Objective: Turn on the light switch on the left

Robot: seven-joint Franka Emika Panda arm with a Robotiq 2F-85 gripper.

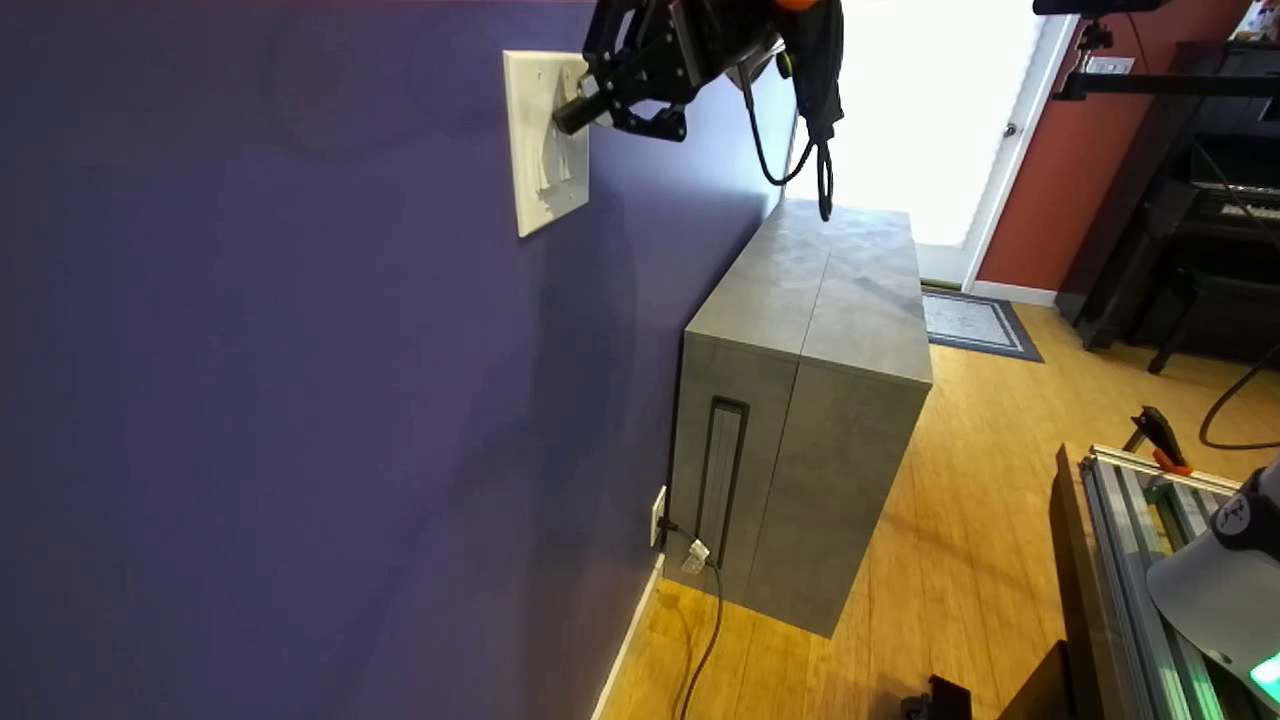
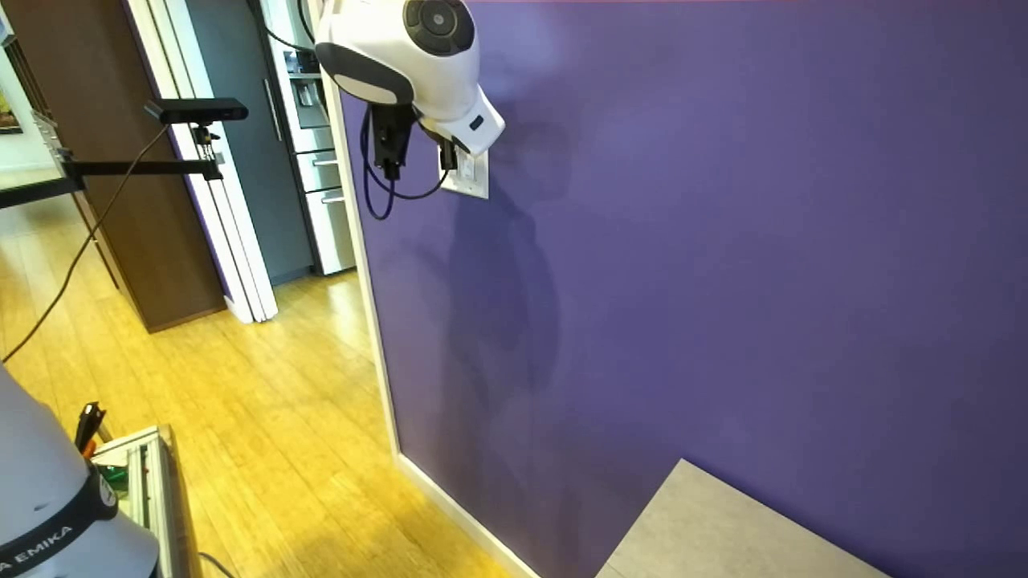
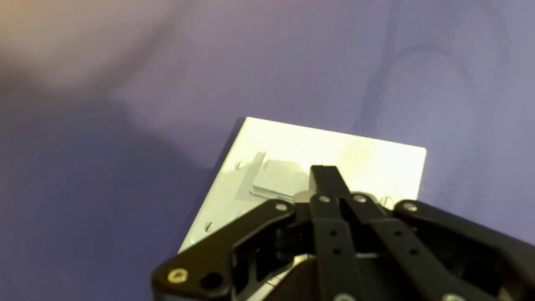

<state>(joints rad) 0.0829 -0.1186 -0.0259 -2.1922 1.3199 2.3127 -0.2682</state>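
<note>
Closed hand (image 3: pixel 334 186) at the plate (image 3: pixel 301 136) holding the light switch (image 3: pixel 280 175); grey cabinet (image 1: pixel 820 430) interior hidden.

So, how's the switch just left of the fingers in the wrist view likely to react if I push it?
The switch will probably feel rigid, judging by its crisp edges. Its flat, smooth-looking face may let the fingers slide. The white plate around it likely won't shift, since screws show on its face.

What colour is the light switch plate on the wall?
The switch plate is white; it shows best in the wrist view.
</note>
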